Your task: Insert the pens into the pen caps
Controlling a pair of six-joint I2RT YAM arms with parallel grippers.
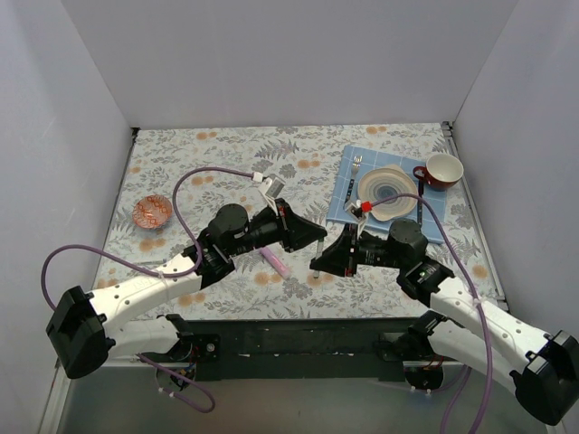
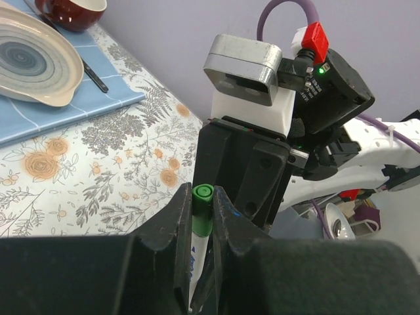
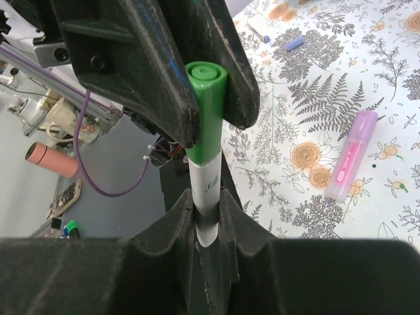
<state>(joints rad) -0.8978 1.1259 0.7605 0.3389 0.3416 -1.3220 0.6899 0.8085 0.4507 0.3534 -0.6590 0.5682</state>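
Top view: the left gripper [image 1: 318, 237] and right gripper [image 1: 315, 263] are meeting tip to tip over the near middle of the floral table [image 1: 226, 154]. What they are holding shows as a thin pale stick between the fingers in this view.

Right wrist view: the right gripper is clenching the barrel of the whitish-grey pen [image 3: 206, 190]. The green cap [image 3: 207, 105] is sitting on the pen's upper end, and the left gripper's fingers [image 3: 157, 72] are pinching it from both sides. The pink-lilac pen [image 3: 352, 155] is lying flat on the table to the side, apart from both grippers. A short lilac cap [image 3: 295, 43] is lying farther out; it is too small to tell more.

Left wrist view: the closed end of the green cap is poking up between the left fingers, with the pale barrel running down below it. The plate [image 2: 33, 65] and red cup [image 2: 69, 13] are resting on the blue mat [image 2: 98, 98] beyond.

Top view only: the pink-lilac pen is lying just beside the left gripper.
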